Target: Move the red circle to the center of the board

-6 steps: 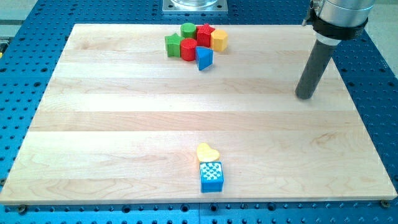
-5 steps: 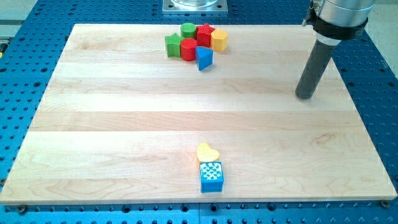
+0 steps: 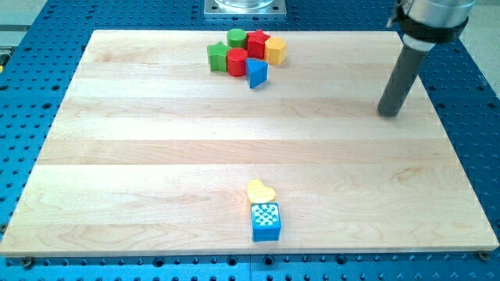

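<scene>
The red circle point(image 3: 237, 62) sits in a cluster of blocks near the view's top, left of centre on the wooden board point(image 3: 156, 156). Around it are a green star point(image 3: 218, 55), a green cylinder point(image 3: 237, 37), a red block point(image 3: 258, 44), a yellow hexagon point(image 3: 275, 50) and a blue triangle point(image 3: 256, 72). My tip point(image 3: 390, 114) rests on the board at the view's right, far to the right of the cluster and slightly below it, touching no block.
A yellow heart point(image 3: 260, 191) and a blue square point(image 3: 266, 222) sit together near the view's bottom, at the middle. A metal mount point(image 3: 245, 7) stands beyond the board's top edge. Blue perforated table surrounds the board.
My tip has moved slightly to the right and a little toward the view's top. No block has moved.
</scene>
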